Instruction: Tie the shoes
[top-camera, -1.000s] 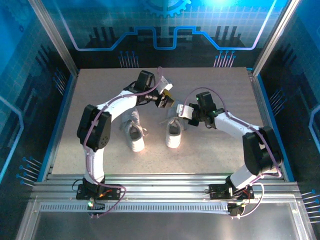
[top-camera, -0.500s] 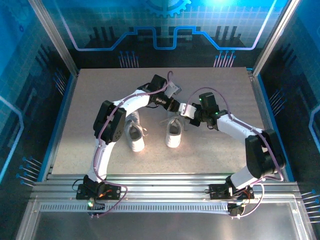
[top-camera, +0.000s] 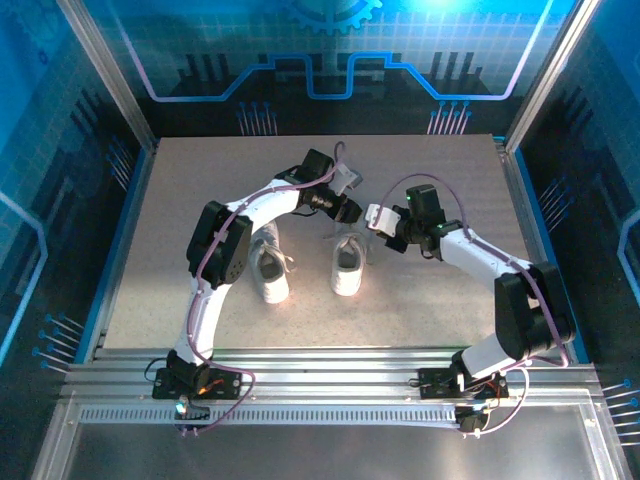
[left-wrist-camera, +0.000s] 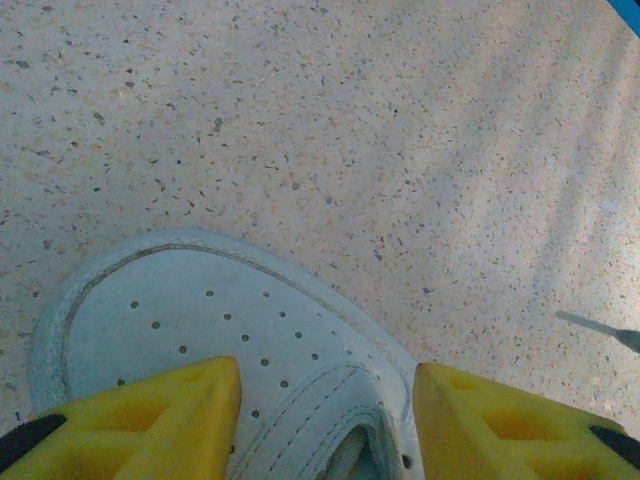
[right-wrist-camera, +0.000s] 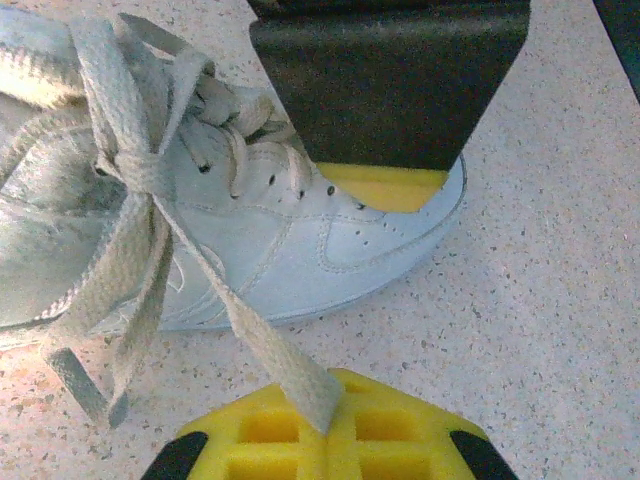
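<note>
One of the pair, the right shoe (top-camera: 347, 268), is the one in hand, and everything here is placed from it; the left shoe (top-camera: 268, 270) stands just beside it, parallel, on the worktop (top-camera: 440, 300). The right gripper (right-wrist-camera: 320, 435) sits low beside the right shoe's flank with its jaws closed on a flat white lace (right-wrist-camera: 250, 330), which runs slanting up from the pinch to a loose knot (right-wrist-camera: 140, 165) over the eyelets. A bow loop droops from that knot and lies slack on the worktop against the same flank. The left gripper (left-wrist-camera: 325, 420) hangs above the right shoe's toe, jaws about half spread and holding nothing, one yellow finger on each side of the perforated toe cap; whether a pad touches the leather cannot be told. The step looks like a loose bow in this shoe's laces: wrapped but not pulled down, with bow loops formed, so the tying seems well along, but the left shoe's laces look untied. The next move probably calls for the right arm to draw its lace outward from the right shoe to snug the knot. Meanwhile the left jaws would need to drop off the toe toward the eyelets, narrow, and take the slack loop so both sides pull evenly. A one-sided tug is likely to drag so light a shoe across the worktop.
</note>
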